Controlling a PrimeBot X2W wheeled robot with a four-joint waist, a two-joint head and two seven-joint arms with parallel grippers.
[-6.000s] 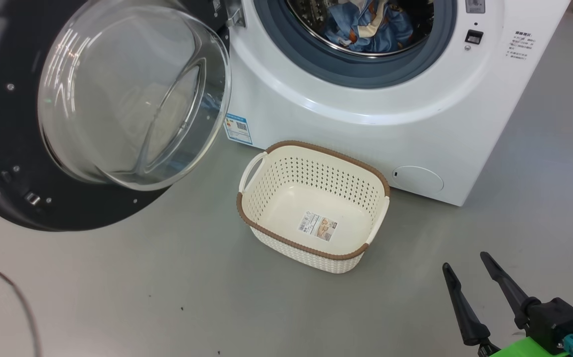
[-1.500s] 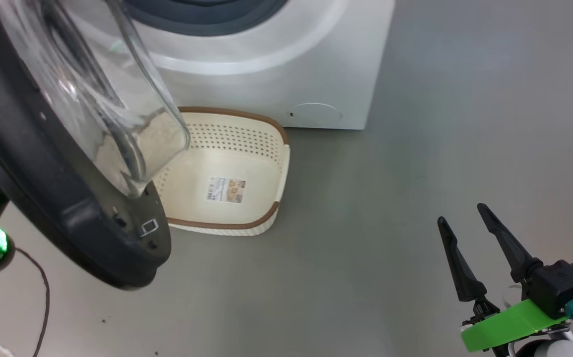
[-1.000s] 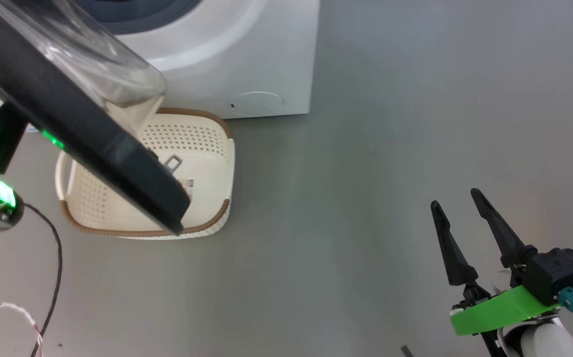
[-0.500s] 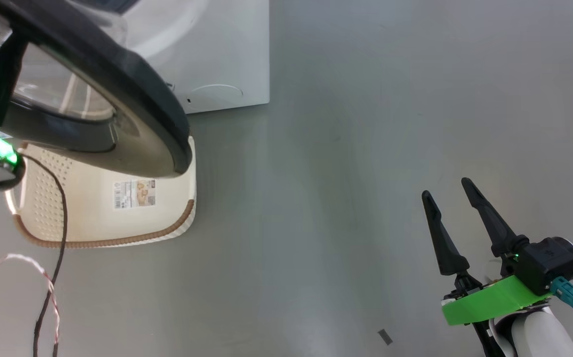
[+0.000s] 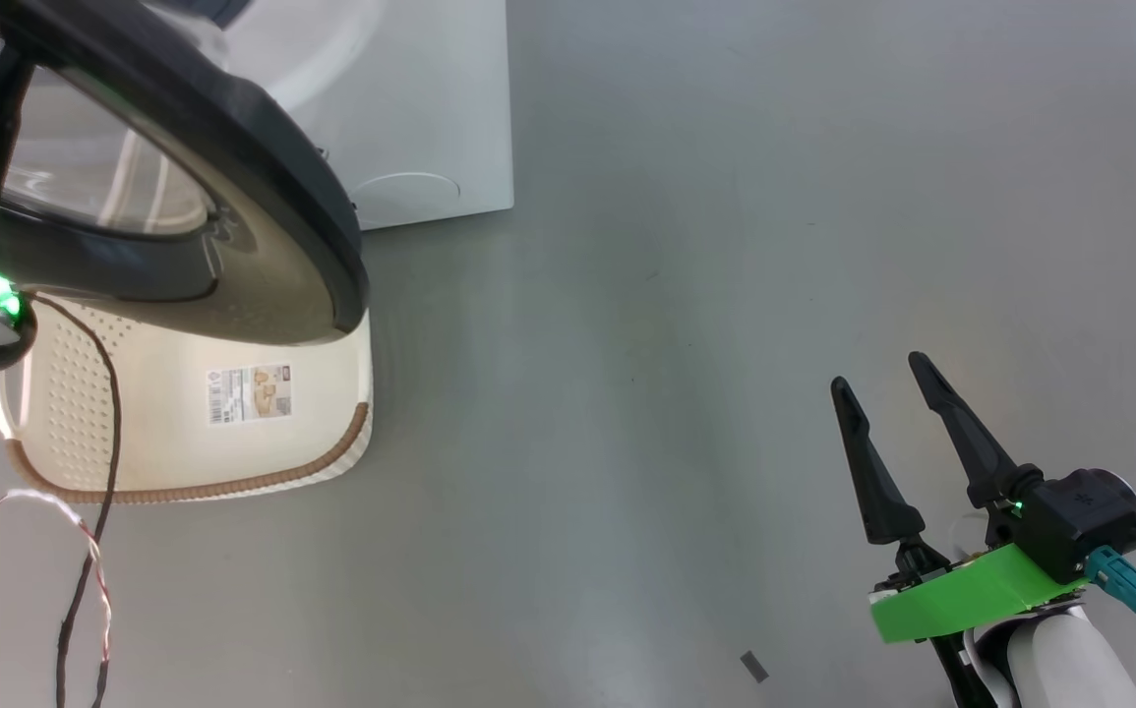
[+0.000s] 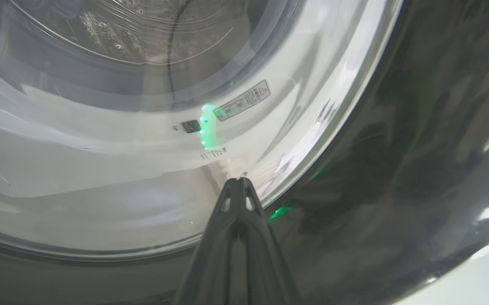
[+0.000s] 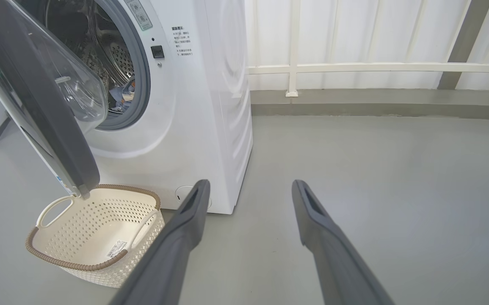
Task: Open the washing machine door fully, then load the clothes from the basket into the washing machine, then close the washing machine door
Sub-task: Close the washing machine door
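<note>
Now the washing machine (image 7: pixel 210 106) has its door (image 5: pixel 233 147) swung half shut (wide open seconds ago) over the empty basket (image 5: pixel 263 479); clothes (image 7: pixel 125 95) lie in the drum, so I've only latching left. My left hand (image 6: pixel 238 182), pinched shut, presses the glass; right hand (image 5: pixel 877 372) idles wide, near right.

One white front-loading washing machine (image 7: pixel 210 106), with one black-rimmed glass door (image 7: pixel 45 114) and one round flap (image 5: pixel 405 187) low on its front. One cream basket (image 7: pixel 100 277) stands just before the machine, with two white handles (image 7: pixel 51 206) and one label sticker (image 7: pixel 117 249). One bundle of blue clothes (image 7: pixel 123 95) lies in the machine's drum. Two grippers near the machine, the left gripper (image 6: pixel 238 180) and the right gripper (image 7: pixel 249 183), have two dark fingers each.
</note>
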